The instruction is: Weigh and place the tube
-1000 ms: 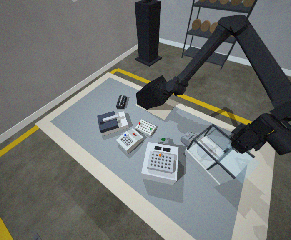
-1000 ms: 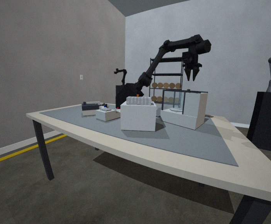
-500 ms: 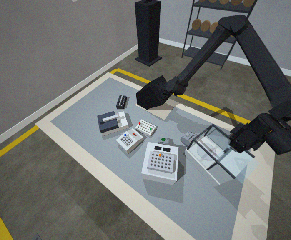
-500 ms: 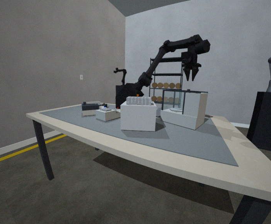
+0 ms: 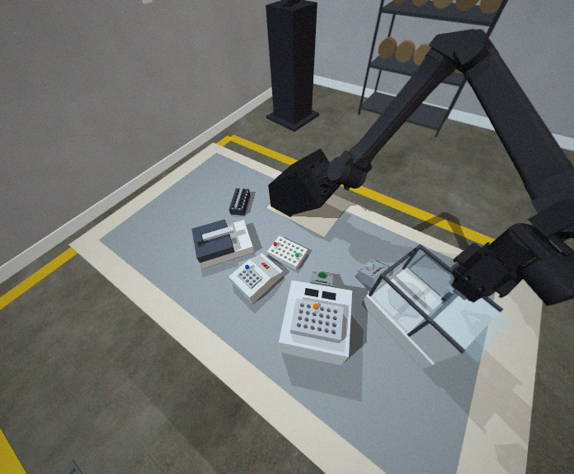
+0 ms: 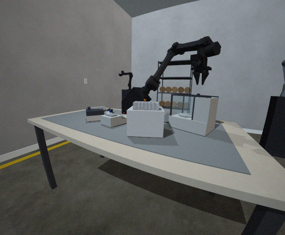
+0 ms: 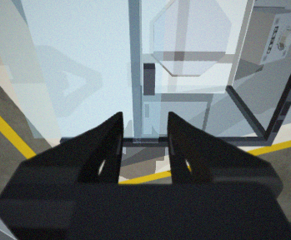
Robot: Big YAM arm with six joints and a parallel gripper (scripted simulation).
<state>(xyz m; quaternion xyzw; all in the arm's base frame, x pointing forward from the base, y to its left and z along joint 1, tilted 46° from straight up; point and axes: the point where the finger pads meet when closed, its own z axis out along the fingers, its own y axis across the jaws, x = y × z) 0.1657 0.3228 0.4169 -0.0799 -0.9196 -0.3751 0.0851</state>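
My gripper (image 6: 199, 84) (image 7: 145, 120) is part open and empty, above the balance near its door handle (image 7: 149, 79) (image 6: 198, 94). The balance's door (image 7: 81, 50) (image 5: 481, 326) is slid back and open; its glass sticks out past the rear of the box. The pan (image 7: 191, 31) has no tube on it. The balance's front with the white PRINT key (image 7: 284, 39) (image 5: 370, 266) faces the arm's base; its lamp cannot be made out. A blue-capped tube (image 5: 247, 267) stands in the dry block (image 5: 254, 291), at the front corner that looks like A4.
The tube rack (image 5: 298, 262) holds a red-capped tube (image 5: 275, 243) and a green-capped tube (image 5: 298, 254). The mixer (image 5: 315, 347) (image 6: 145, 123), with an orange cap (image 5: 315, 306), stands beside the balance. Beyond the dry block are the spectrophotometer (image 5: 210, 247) and the magnet block (image 5: 238, 201).
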